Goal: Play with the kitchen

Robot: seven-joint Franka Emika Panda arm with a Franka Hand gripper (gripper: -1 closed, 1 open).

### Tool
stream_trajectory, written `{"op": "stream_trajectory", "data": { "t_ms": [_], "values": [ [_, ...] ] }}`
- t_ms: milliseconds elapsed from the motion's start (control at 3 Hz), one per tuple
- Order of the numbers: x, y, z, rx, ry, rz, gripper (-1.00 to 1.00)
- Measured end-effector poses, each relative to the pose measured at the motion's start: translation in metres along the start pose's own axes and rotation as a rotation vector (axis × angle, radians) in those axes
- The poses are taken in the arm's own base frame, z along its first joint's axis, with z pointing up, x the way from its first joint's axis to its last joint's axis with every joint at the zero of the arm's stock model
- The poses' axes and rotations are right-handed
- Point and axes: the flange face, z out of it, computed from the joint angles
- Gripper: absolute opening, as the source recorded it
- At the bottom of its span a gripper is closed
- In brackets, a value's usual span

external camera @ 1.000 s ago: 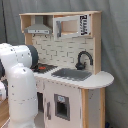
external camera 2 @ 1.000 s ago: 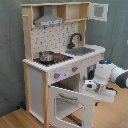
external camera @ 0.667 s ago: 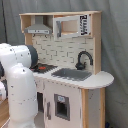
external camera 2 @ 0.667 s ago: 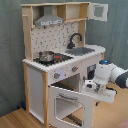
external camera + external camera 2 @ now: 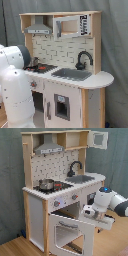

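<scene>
The kitchen (image 5: 55, 188) stands on a wooden floor (image 5: 12, 248) in front of a grey curtain (image 5: 10, 178), filling most of both exterior views. It is white with light-wood sides and top. On its counter, a small metal pot (image 5: 46, 184) sits on the dark stovetop (image 5: 52, 187); what the pot holds, if anything, cannot be made out. In the first exterior view the pot (image 5: 35, 63) is partly hidden behind the robot arm (image 5: 15, 85). Beside the stovetop is the grey sink (image 5: 82, 178), a shallow basin with nothing visible inside, and the black curved faucet (image 5: 75, 167) rises at its back edge against the tiled backsplash. Up top, a grey hood (image 5: 50, 149) hangs over the stove, and the microwave compartment has its door (image 5: 99, 139) swung outward; its inside shows no contents that can be told.

Below the counter, the oven door (image 5: 72, 230) hangs open, swung outward to the side, with a window in its panel. The cavity behind it is dark and its contents cannot be seen. Two knobs (image 5: 56, 204) sit on the front panel above it.

In the second exterior view the gripper (image 5: 89, 212) is at the upper edge of the open oven door, on the second exterior view's right; how far its fingers are parted, and whether they grasp the door, cannot be told
</scene>
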Motion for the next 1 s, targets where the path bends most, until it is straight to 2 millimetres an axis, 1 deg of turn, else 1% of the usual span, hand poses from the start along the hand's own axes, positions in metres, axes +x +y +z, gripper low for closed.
{"op": "stream_trajectory", "data": {
  "t_ms": [667,1000],
  "values": [
    [0.014,0.014,-0.016,-0.189,-0.020,0.077,1.00],
    [0.023,0.016,-0.028,-0.280,-0.021,0.115,1.00]
  ]
}}
